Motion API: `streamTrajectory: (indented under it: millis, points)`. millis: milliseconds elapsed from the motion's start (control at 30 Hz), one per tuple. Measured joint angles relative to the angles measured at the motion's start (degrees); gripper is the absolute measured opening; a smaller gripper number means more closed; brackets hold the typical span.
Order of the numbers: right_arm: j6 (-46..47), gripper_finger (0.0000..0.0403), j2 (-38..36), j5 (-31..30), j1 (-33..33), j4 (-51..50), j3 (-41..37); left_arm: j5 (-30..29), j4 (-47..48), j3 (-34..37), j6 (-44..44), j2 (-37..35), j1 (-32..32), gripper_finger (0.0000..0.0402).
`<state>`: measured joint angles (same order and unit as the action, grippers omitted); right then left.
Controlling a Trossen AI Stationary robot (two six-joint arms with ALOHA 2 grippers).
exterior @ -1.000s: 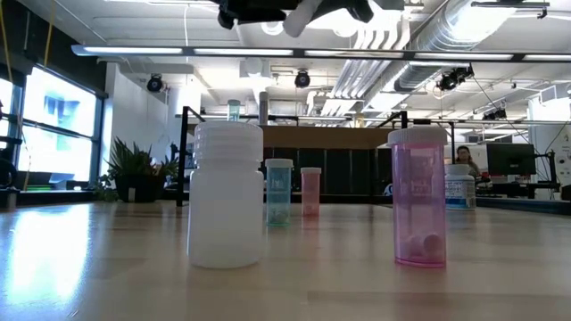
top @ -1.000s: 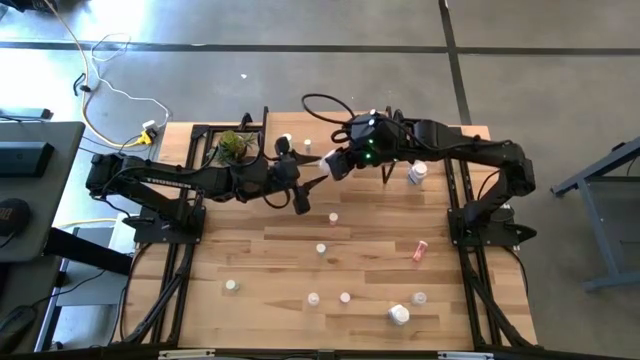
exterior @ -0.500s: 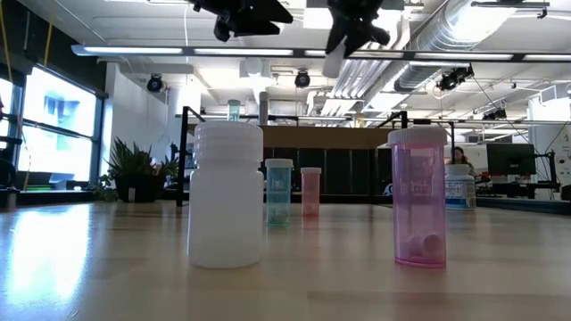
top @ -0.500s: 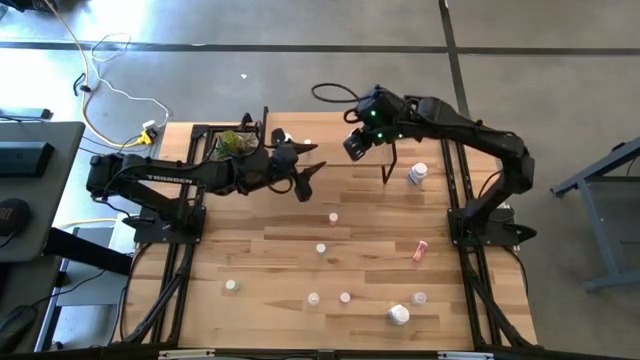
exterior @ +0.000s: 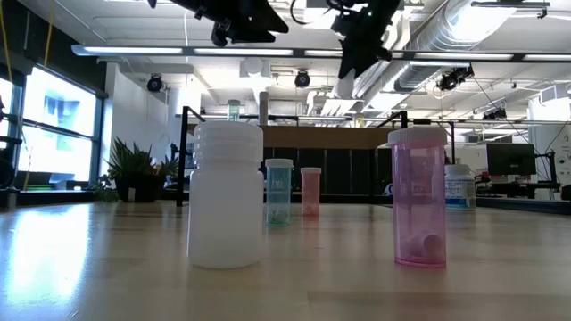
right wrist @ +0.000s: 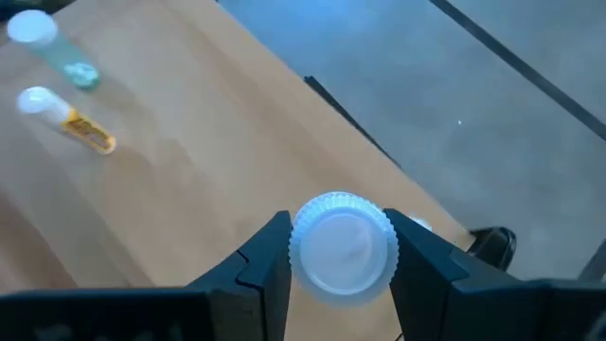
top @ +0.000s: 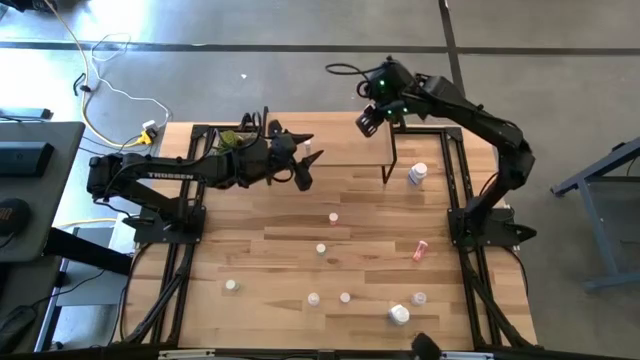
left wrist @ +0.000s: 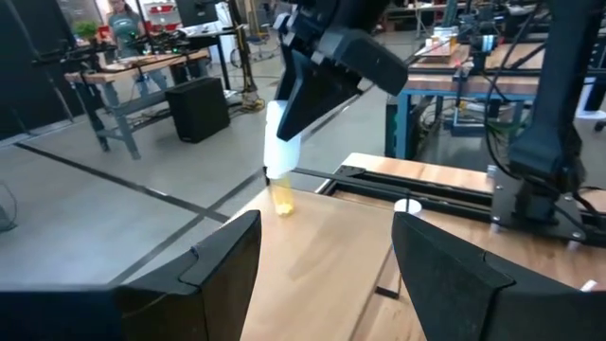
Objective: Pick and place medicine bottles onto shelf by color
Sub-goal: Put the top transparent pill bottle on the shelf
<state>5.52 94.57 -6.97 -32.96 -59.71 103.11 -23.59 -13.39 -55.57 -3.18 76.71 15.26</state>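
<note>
The right gripper [right wrist: 341, 248] pinches a white-capped bottle [right wrist: 343, 248] high over the shelf [top: 350, 148]. The bottle could slip and roll away. The left gripper [left wrist: 327, 260] hangs wide, empty.

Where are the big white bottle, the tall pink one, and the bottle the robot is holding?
big white bottle [exterior: 226, 196], low view, ribbed body.
tall pink bottle [exterior: 418, 201], low view, clear wall.
held bottle [right wrist: 343, 242], right wrist view, white cap.

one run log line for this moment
right hand: shut on white-capped bottle, above shelf | left hand: open, empty, beside shelf
</note>
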Motion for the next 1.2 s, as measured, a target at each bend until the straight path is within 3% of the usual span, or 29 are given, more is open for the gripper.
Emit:
streamTrajectory:
  millis: [367, 733, 1200]
  points:
    - [-5.5, 0.0124, 5.6, 3.4, -1.6, 4.3, 0.0, 0.0, 0.0, 0.0, 0.0, 0.0, 1.0, 0.0229]
    - [-5.4, 0.0124, 10.1, 4.2, -1.0, 4.3, 0.0, -4.2, 0.1, 0.0, 0.1, 0.0, 1.0, 0.0229]
    - [-4.4, 0.0124, 12.9, 4.2, -1.1, 3.2, 0.1, -4.1, 0.0, 0.0, 0.0, 0.0, 0.8, 0.0229]
